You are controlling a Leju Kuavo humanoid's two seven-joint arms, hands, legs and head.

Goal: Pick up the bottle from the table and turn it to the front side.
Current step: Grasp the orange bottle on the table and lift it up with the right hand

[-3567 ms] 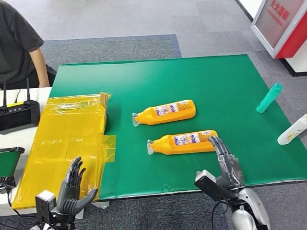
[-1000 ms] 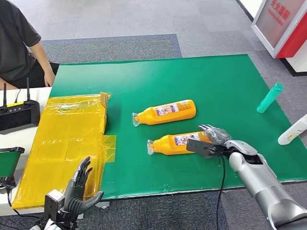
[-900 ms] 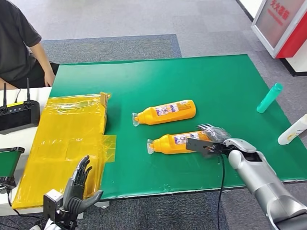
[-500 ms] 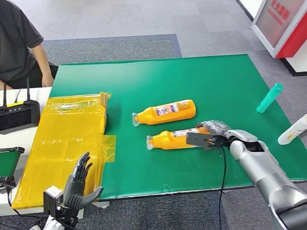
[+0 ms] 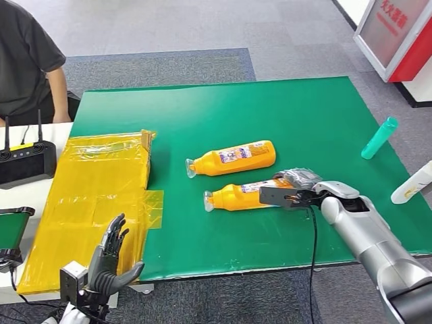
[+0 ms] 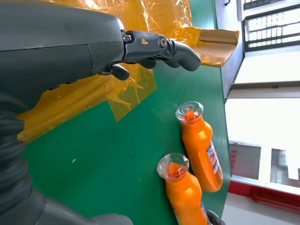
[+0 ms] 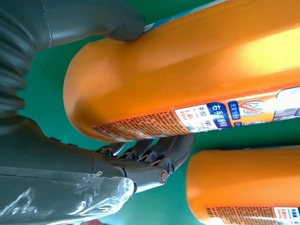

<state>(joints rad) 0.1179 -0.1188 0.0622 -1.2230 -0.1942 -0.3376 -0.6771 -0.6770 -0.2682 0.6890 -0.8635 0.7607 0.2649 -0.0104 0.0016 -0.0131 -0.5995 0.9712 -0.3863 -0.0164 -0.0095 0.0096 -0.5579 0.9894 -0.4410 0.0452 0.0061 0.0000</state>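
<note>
I'm gripping near bottle (image 5: pixel 244 194) at base end with right hand (image 5: pixel 300 183); thumb and fingers (image 7: pixel 155 157) wrapping body, bottle lying on green mat (image 5: pixel 306 115) beside second bottle (image 5: pixel 231 158). Grasp step looking in hand, lift not yet clear. Left hand (image 5: pixel 109 260) idling, fingers spread, holding nothing. Next, I judge: lifting, then rolling label forward without slipping.

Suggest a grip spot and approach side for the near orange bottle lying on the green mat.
Grip the near orange bottle at its wide base end, where the right hand already wraps it: thumb on one side, fingers under the other. Come from the robot's right, since the body lies cap-left and the far bottle crowds the back. The rounded, slick body probably rolls, so a full wrap seems safer than a pinch.
</note>
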